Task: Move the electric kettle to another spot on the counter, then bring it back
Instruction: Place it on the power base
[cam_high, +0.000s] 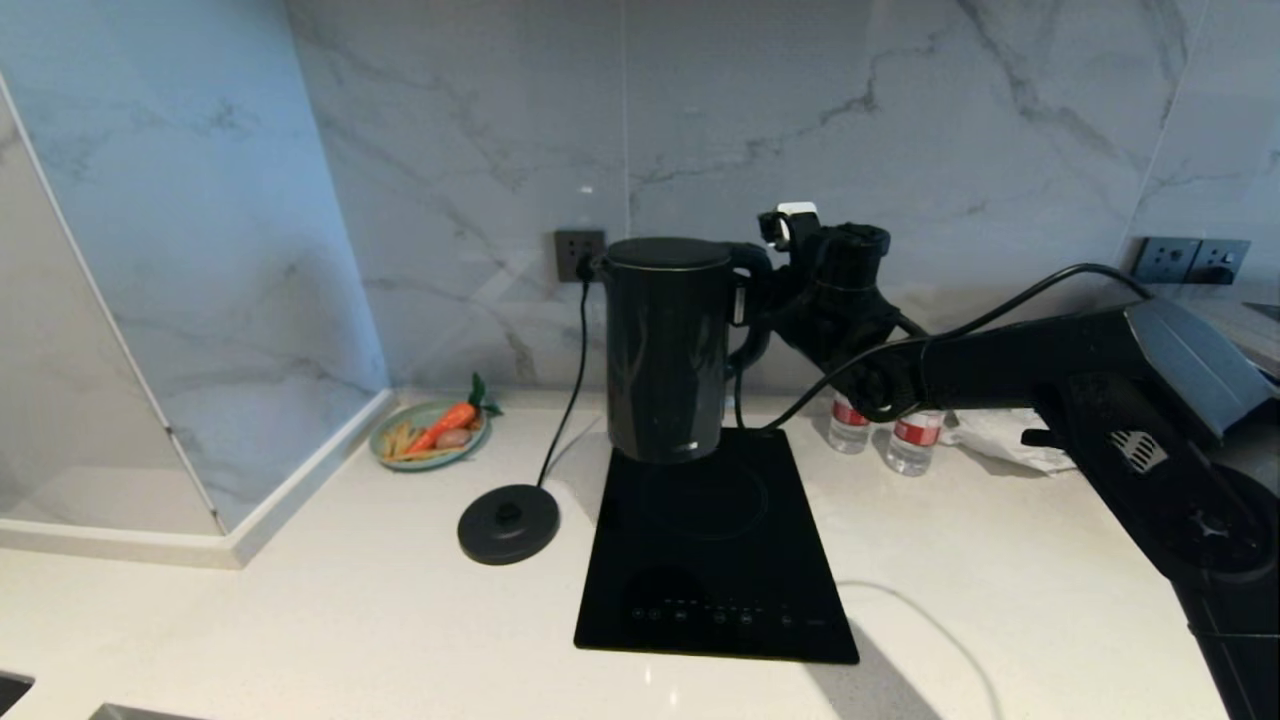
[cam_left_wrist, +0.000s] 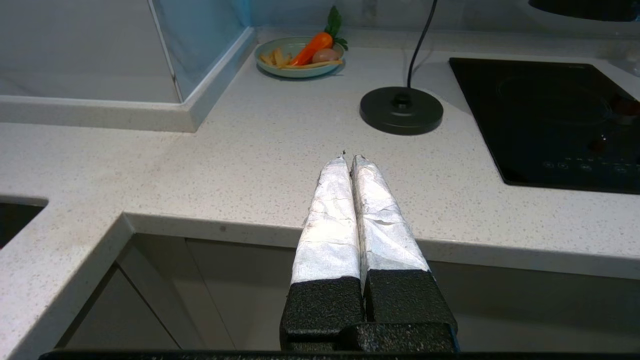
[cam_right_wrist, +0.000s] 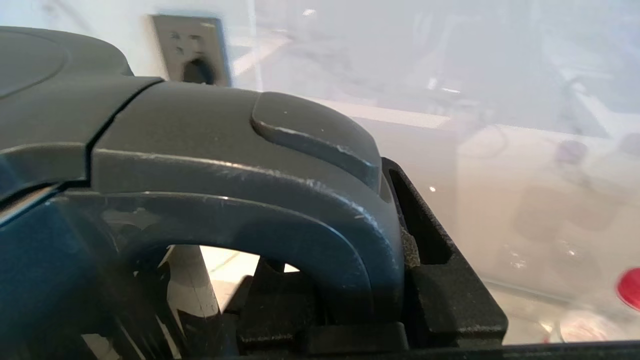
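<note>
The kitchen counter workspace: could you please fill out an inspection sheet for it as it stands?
Surface: white speckled counter with inset black cooktop.
Job's things: electric kettle held above the cooktop's back edge, off its base disc.
Clutter: plate of vegetables, two water bottles.
Grippers: right gripper shut on the kettle handle; left gripper shut, empty, near the counter's front edge.
Cables: base cord to wall socket.
Surroundings: marble wall.

The head camera looked down and forward over the counter (cam_high: 300, 620) toward the marble wall. The left wrist camera sat low off the counter's front edge, facing inward; both showed the base disc (cam_high: 508, 522) and cooktop (cam_high: 715, 560). The right wrist camera pressed close against the electric kettle (cam_right_wrist: 240, 165) handle.
</note>
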